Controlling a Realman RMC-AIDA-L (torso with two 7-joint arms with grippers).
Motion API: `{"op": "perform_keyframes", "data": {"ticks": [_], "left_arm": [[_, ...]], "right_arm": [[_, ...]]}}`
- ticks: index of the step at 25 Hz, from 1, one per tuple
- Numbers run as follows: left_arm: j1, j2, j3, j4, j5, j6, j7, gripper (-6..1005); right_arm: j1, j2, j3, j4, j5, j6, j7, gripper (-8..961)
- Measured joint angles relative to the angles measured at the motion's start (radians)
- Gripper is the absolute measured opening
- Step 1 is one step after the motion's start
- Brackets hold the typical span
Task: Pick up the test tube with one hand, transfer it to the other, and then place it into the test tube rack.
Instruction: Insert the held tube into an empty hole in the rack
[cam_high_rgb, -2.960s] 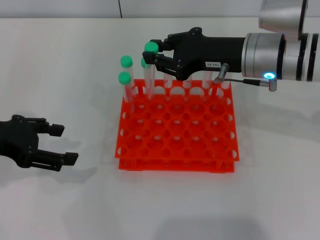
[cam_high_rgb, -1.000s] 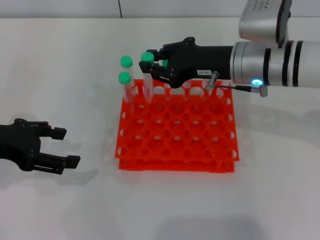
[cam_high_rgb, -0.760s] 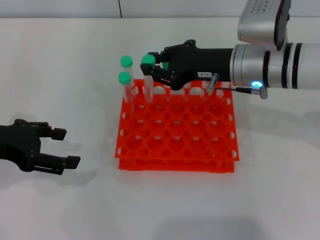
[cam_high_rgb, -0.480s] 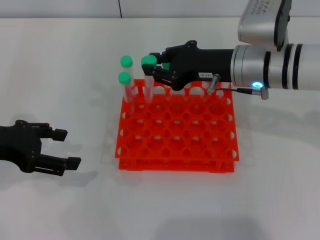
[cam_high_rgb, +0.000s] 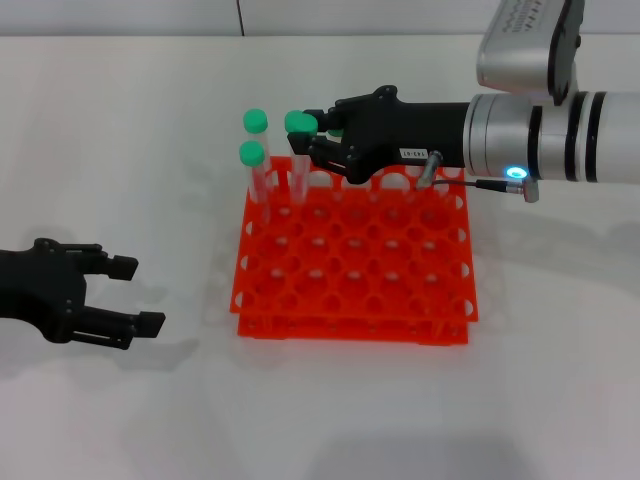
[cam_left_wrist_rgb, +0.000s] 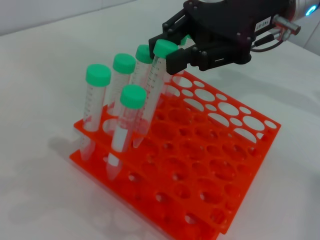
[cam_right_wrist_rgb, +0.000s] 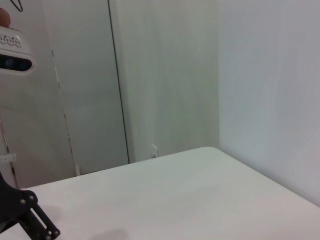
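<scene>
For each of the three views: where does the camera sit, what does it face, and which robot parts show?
Head: above, looking down at the test tube rack; left gripper and right gripper both show.
Left wrist: low beside the rack, facing it; no own fingers, only the right gripper at the test tube.
Right wrist: faces walls, away from the rack.
Head and left wrist share rack, tubes, right gripper.

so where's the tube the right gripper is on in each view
Head view: the test tube stands at the back-left of the test tube rack, its green cap at the right gripper.
Left wrist view: the same tube leans in the rack, its cap at the labelled gripper.
Right wrist view: not in it.
Shared landmark: the orange-red rack, seen in the head and left wrist views.
</scene>
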Motion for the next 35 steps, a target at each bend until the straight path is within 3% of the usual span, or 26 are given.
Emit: {"op": "perform_keyframes", "data": {"ticks": [35], "left_arm": [[0.0,0.0,0.0,0.0,0.0,-0.004,0.0,893]], "right_arm": [[0.007,0.0,-0.009,0.017,0.001,0.005,0.008,264]]}}
